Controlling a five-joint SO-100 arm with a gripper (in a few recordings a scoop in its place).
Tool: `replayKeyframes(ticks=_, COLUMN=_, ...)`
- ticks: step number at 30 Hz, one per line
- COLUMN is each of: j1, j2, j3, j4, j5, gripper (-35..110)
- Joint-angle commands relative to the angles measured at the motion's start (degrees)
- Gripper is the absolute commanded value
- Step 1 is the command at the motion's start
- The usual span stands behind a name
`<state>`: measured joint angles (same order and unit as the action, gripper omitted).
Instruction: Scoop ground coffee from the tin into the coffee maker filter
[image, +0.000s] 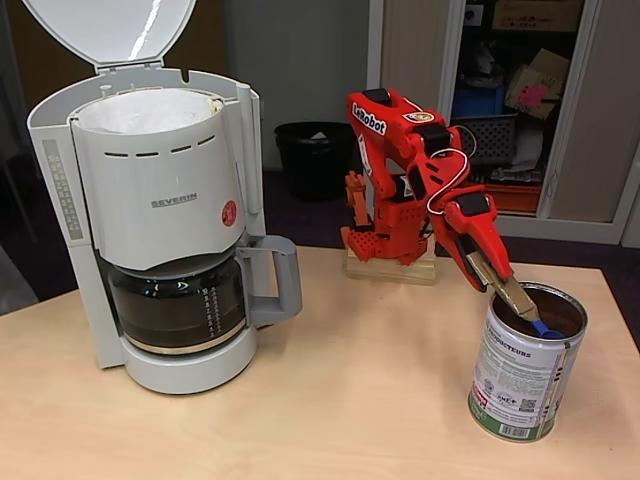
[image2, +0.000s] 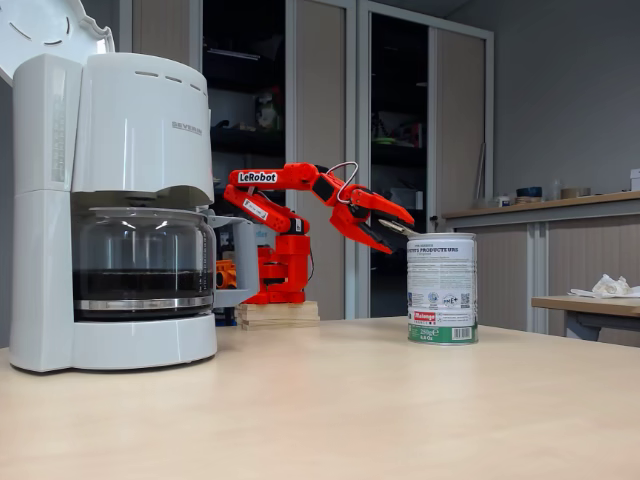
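In a fixed view from above, the red two-finger jaws (image: 518, 303) reach down into the mouth of the cylindrical metal tin with a white label and green base band (image: 522, 378) at four o'clock on the pale wooden counter (image: 330, 400), closing on a blue scoop (image: 545, 329) over the dark brown ground coffee (image: 555, 306), while the white coffee maker with raised lid and paper filter (image: 160, 190) stands at nine o'clock. In the low fixed view, the jaws (image2: 400, 229) dip at the tin's (image2: 442, 290) rim at three o'clock, the coffee maker (image2: 110, 200) at nine.
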<state>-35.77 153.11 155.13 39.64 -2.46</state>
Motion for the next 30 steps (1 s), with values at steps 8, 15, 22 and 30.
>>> replayKeyframes(ticks=8, j1=-0.97, j2=-1.93, j3=-2.99, j4=-2.9, j5=1.85, gripper=15)
replayKeyframes(ticks=15, j1=-0.97, j2=-2.55, j3=-2.9, j4=-5.54, j5=5.1, gripper=1)
replayKeyframes(ticks=22, j1=-1.14, j2=-2.64, j3=-2.81, j4=-6.06, j5=5.36, gripper=0)
replayKeyframes(ticks=30, j1=-2.02, j2=-2.9, j3=-5.45, j4=-7.38, j5=-2.29, gripper=0)
